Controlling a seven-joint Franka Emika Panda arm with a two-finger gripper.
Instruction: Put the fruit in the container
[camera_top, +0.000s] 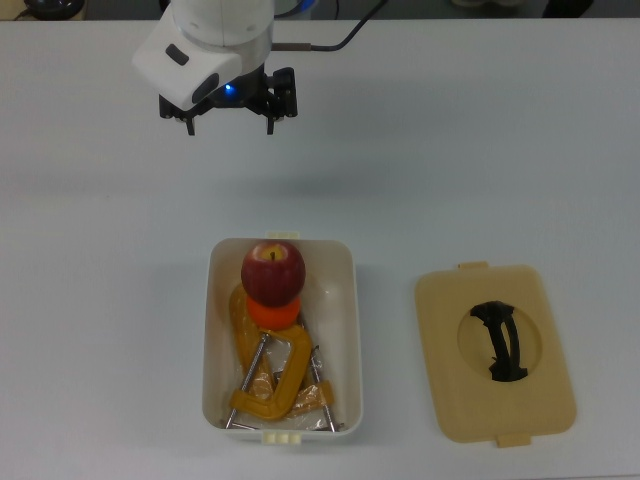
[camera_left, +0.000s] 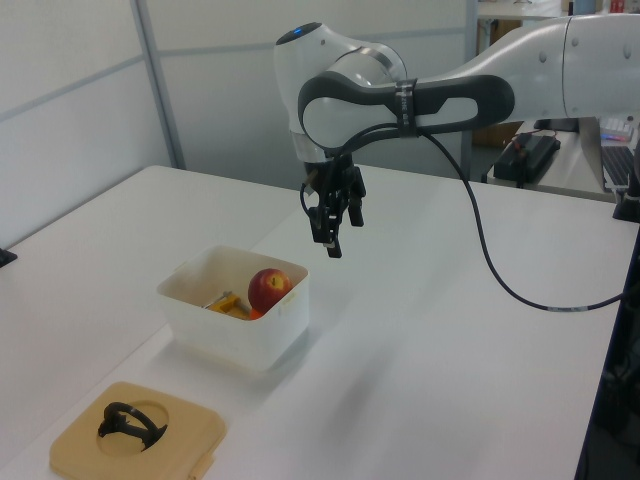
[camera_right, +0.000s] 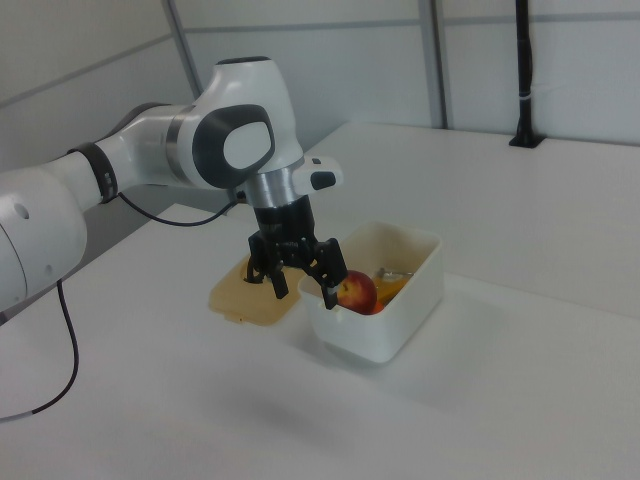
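Hovering at the top view's upper left, our gripper (camera_top: 229, 122) hangs spread and empty. The apple (camera_top: 272, 270) sits atop the orange (camera_top: 273, 313) in the container (camera_top: 345, 330), lower centre. Both look firm, smooth, roll-prone; we'd grasp their widest middle.

No legible text, label, brand mark, number or sign appears in the top, left or right view. The white arm housing, the white container (camera_top: 345, 330), the tan lid (camera_top: 495, 352) and the white surface (camera_top: 500, 150) carry no readable markings.
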